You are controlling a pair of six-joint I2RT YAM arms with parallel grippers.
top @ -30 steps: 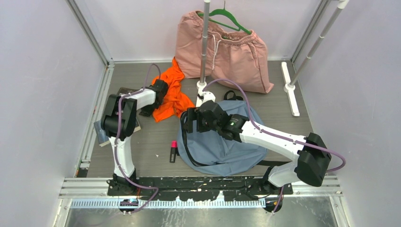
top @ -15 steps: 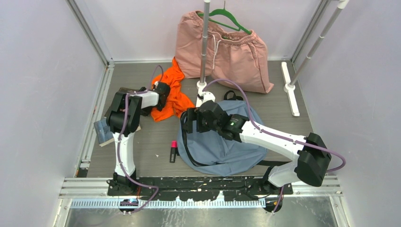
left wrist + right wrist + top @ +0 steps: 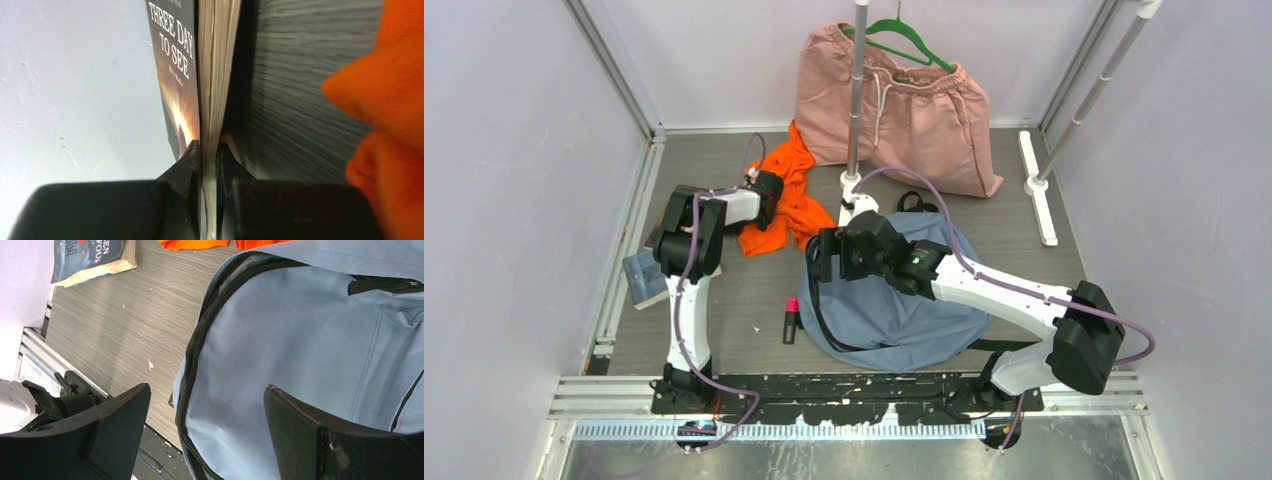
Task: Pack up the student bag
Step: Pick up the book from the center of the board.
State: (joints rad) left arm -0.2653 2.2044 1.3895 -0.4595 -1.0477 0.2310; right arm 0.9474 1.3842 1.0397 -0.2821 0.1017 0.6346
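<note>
Across the bottom of the cell lies the grey wood-grain table (image 3: pixel 724 290), with both arms bolted at its near edge; on its near right part lies the soft grey-blue fabric student bag (image 3: pixel 904 320), flat, its black zipper running along the left edge and a black strap at its far side; behind it, against the back wall, the pink drawstring shorts (image 3: pixel 914 110) hang from a green plastic hanger (image 3: pixel 919 50) on a metal rack pole (image 3: pixel 855 100); just left of the pole's foot the crumpled orange garment (image 3: pixel 794 205) lies on the table, near the bag's far left corner; the right gripper (image 3: pixel 207 390) hangs over the bag's left zippered edge with its black fingers spread wide apart, the blue fabric (image 3: pixel 300 340) and the zipper showing between them, and whether they touch the cloth cannot be told; the left gripper (image 3: pixel 206 145) sits at the far left, beside the orange garment (image 3: pixel 395 100), its fingers pressed together on the page edge of a dark-covered paperback book (image 3: pixel 172 75) whose cover reads "THREE DAYS TO SEE"; a second blue-grey paperback book (image 3: pixel 639 278) lies at the table's left edge; a small black marker with a pink cap (image 3: pixel 790 320) lies just left of the bag.
</note>
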